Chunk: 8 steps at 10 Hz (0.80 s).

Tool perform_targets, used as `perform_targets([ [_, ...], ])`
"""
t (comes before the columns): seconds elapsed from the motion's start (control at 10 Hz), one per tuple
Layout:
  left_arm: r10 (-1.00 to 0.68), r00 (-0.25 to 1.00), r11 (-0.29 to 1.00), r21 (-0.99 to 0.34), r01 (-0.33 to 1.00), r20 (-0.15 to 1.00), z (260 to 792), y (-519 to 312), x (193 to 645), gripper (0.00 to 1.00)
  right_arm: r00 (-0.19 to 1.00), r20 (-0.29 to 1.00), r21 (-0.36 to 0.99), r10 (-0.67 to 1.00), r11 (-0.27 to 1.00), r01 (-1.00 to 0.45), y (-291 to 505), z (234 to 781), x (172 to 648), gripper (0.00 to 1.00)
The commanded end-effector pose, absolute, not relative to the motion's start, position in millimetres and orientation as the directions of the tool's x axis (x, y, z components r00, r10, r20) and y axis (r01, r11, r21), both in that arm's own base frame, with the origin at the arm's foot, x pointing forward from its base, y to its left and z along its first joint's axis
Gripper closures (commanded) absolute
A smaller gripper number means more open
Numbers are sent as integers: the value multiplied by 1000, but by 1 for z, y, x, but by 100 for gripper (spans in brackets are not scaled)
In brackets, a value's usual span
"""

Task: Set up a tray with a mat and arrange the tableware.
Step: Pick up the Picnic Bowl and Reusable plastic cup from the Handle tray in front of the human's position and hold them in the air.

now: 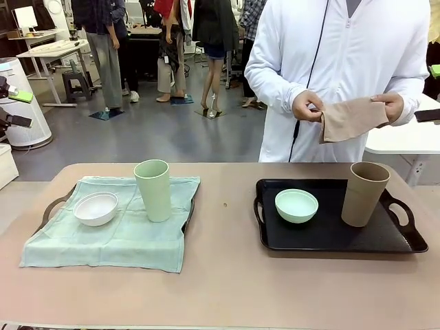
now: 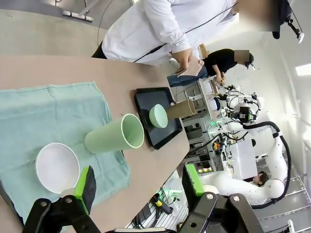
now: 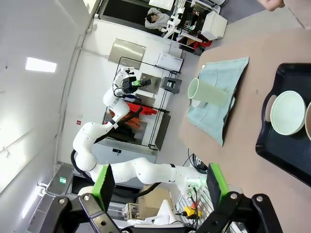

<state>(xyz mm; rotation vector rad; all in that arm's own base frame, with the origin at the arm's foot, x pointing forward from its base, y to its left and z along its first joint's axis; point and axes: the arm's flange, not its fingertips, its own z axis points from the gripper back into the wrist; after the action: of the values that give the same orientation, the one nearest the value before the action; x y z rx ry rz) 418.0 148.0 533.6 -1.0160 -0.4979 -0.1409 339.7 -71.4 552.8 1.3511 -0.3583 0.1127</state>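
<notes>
Robotics lab, white workbenches [image 1: 58, 49], monitor [image 1: 26, 17]

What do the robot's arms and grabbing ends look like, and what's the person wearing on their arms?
The left tool and right tool are black, each with two fingers faced with green pads. The left arm and right arm are white and rounded. The person wears long white jacket sleeves.

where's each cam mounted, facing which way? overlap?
Front: fixed on robot's side, faces across the table at the person, hands holding a cloth.
Left wrist: near the green mat, looks past open left fingers at white bowl and pale green tumbler.
Right wrist: rolled, looks past open right fingers at mint bowl on black tray.
Shared: all show that tumbler and mint bowl.
</notes>
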Motion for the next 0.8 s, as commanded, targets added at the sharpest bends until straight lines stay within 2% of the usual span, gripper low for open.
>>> perform_targets([
  [0.0, 113, 872, 532, -770, 352, 477, 533, 147, 415, 7, 936, 330, 930, -127, 216, -298, -71, 553, 338, 0],
  [0.7, 113, 872, 532, -770, 352, 477, 533, 147, 415, 7, 936, 330, 930, -127, 216, -298, -71, 553, 338, 0],
])
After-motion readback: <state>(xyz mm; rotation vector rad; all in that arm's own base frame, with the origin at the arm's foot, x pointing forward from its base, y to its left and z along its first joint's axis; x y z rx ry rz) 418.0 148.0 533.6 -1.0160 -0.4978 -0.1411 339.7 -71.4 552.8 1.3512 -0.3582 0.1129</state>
